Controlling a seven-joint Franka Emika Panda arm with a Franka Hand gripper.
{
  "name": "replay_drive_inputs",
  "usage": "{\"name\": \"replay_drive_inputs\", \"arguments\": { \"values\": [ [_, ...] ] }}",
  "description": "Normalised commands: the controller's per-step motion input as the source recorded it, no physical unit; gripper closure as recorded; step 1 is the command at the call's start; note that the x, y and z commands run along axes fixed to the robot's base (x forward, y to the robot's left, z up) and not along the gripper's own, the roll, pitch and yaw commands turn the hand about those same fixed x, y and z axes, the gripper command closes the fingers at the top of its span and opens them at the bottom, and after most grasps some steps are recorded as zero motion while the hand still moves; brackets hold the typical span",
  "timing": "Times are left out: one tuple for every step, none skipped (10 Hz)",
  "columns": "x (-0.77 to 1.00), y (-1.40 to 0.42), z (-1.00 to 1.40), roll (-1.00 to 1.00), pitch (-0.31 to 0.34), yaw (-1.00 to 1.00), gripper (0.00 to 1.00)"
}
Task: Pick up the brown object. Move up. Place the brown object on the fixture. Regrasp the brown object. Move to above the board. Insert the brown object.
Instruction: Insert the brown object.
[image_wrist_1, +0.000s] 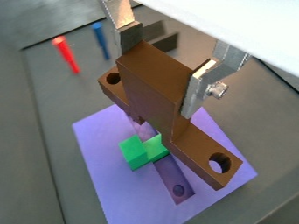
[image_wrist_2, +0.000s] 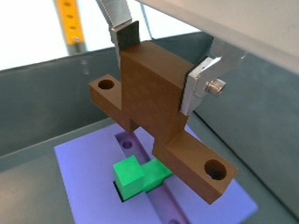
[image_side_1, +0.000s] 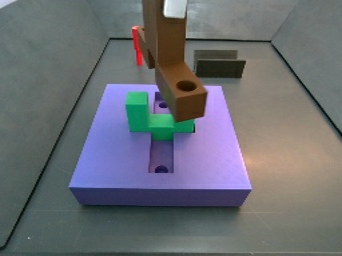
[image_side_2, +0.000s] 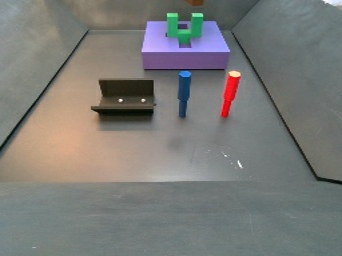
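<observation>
gripper (image_wrist_1: 163, 66): clamped on brown object (image_wrist_1: 163, 96) | position: above board (image_side_1: 120, 165) | object long axis lies level above slot (image_side_1: 162, 160) beside green block (image_side_1: 144, 113) | step: insertion

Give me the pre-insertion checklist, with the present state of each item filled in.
1. Gripper shut on the brown object, fingers on its upright block: ok.
2. Brown object over the board, above the slot: ok.
3. Bar clear of the green U-shaped block: cannot tell, they overlap in a side view.
4. Slot holes unobstructed: ok where visible.
5. Fixture empty: ok.
6. Blue peg and red peg stand off the board: ok.
</observation>
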Motion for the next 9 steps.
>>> {"name": "replay_drive_inputs", "arguments": {
  "values": [
    [0.01,0.0,-0.23,0.23,0.0,-0.89,1.0],
    [0.04,0.0,-0.13,0.24,0.0,-0.84,1.0],
    [0.11,0.0,-0.15,0.19,0.0,-0.8,1.0],
    [0.0,0.0,-0.25,0.08,0.0,-0.7,1.0],
    [0.0,0.04,-0.27,-0.07,-0.036,-0.29,1.0],
    [0.0,0.07,-0.32,-0.11,-0.043,-0.23,1.0],
    [0.0,0.07,-0.39,-0.18,-0.096,-0.07,1.0],
    [0.0,0.1,-0.38,-0.22,-0.116,0.0,1.0],
    [0.0,0.1,-0.38,-0.25,-0.117,0.0,1.0]
  ]
}}
